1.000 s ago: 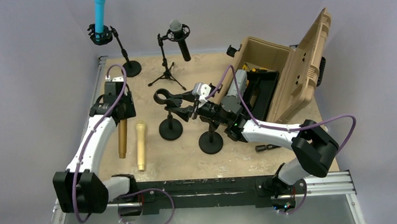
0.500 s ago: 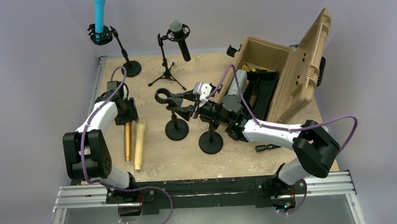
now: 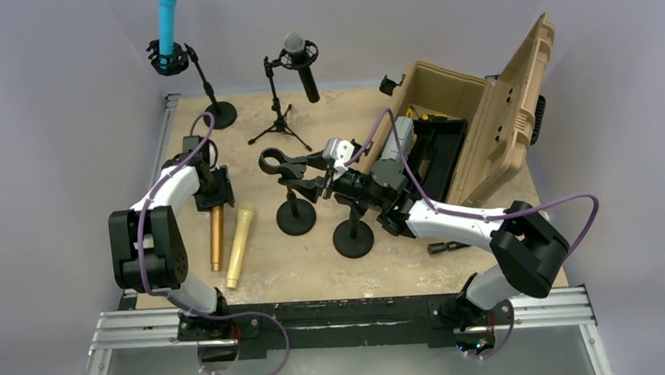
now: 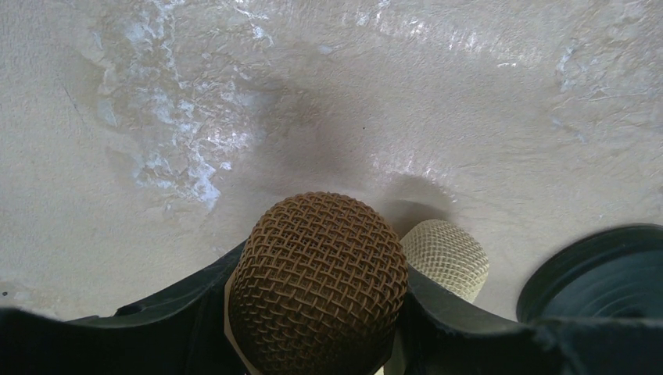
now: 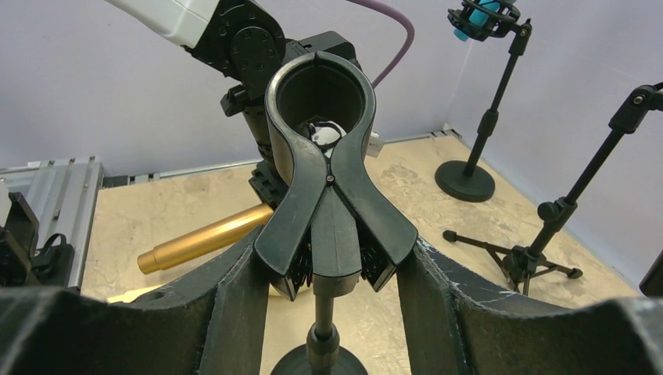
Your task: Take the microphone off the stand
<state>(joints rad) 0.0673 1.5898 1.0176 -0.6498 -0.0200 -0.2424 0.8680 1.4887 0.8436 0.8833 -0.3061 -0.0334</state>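
Note:
A bronze microphone [image 3: 217, 238] is held with its head off the table at the left. My left gripper [image 3: 208, 190] is shut on its brown mesh head [image 4: 319, 281], with a finger on each side. A lighter gold microphone [image 3: 241, 244] lies just to its right, and its pale mesh head [image 4: 447, 258] shows in the left wrist view. A black desk stand [image 3: 296, 217] holds an empty spring clip [image 5: 319, 94]. My right gripper [image 5: 332, 269] is shut on the clip's two levers [image 3: 319, 184].
A blue microphone [image 3: 166, 20] stands in a stand at the back left. A black microphone [image 3: 304, 67] hangs in a tripod stand. An open tan case [image 3: 488, 115] fills the right side. A second round stand base [image 3: 353, 238] sits in front of my right arm.
My left arm has lowered the bronze microphone. The gold microphone beside it has tilted right. The stand base moved a little to the right.

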